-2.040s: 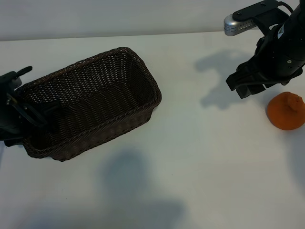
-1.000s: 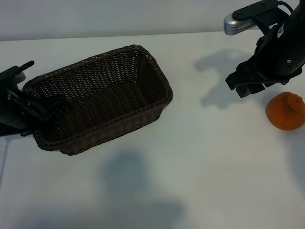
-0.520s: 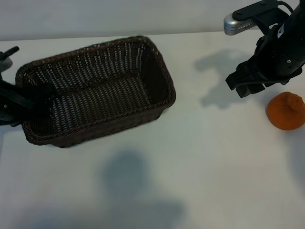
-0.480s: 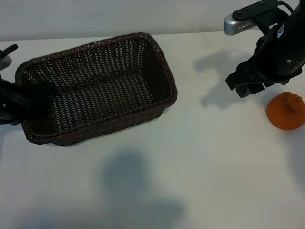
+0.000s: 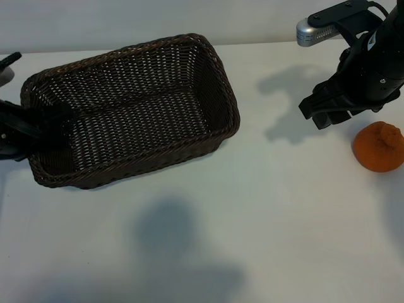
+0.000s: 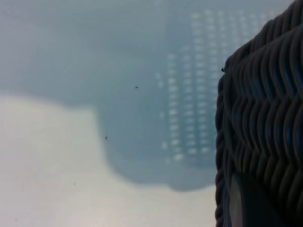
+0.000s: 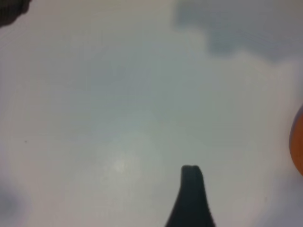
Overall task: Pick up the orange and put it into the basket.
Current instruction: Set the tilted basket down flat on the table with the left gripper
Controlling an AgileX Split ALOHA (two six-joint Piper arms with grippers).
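The dark brown woven wicker basket [image 5: 132, 110] is held up above the white table [image 5: 252, 221] at the left half of the exterior view, its long side running across the picture and its open top facing up. The left gripper [image 5: 38, 126] is at the basket's left short end, closed on the rim there, with one dark finger reaching inside over the wall. In the left wrist view the basket's weave [image 6: 260, 132] fills one side of the picture, very close to the lens, with the table beyond it.

The orange [image 5: 378, 147] lies on the table at the far right, well apart from the basket, its bumpy knob upward. The right gripper [image 5: 325, 113] hangs above the table just beside the orange, on the side toward the basket, jaws spread wide and holding nothing. The right wrist view shows one dark fingertip [image 7: 190, 189] over bare table and a sliver of the orange [image 7: 298, 146] at the edge.

No brand, label or writing can be read anywhere.
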